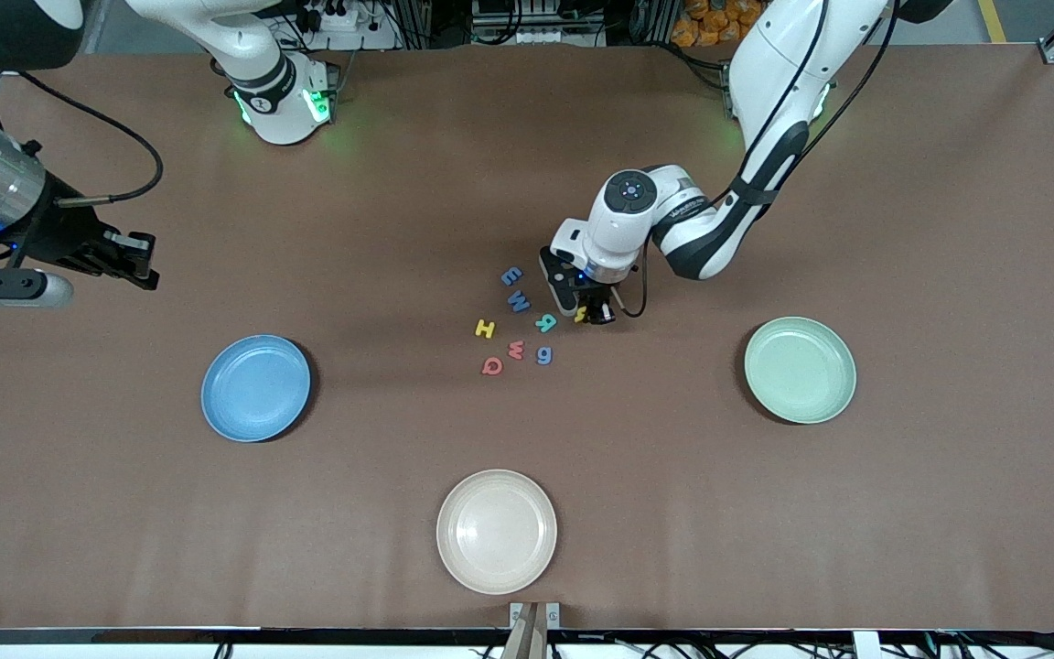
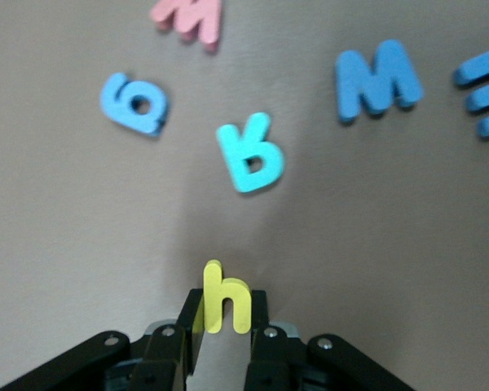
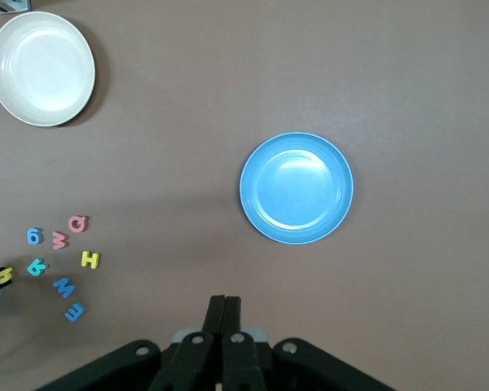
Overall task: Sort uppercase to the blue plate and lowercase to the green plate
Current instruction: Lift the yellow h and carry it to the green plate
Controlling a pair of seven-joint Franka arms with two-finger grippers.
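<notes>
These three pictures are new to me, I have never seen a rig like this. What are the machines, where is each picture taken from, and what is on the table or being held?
Two white robot arms work at a brown table. The wide picture looks down from a high camera facing them; the other two come from cameras on each arm's wrist.

The left tool is down at the letter cluster, shut on a small yellow h. The right tool is shut on nothing, waiting over the right arm's end of the table.

Seven toy letters lie loose mid-table, among them a teal R and a yellow H. The blue plate, green plate and cream plate hold nothing.
</notes>
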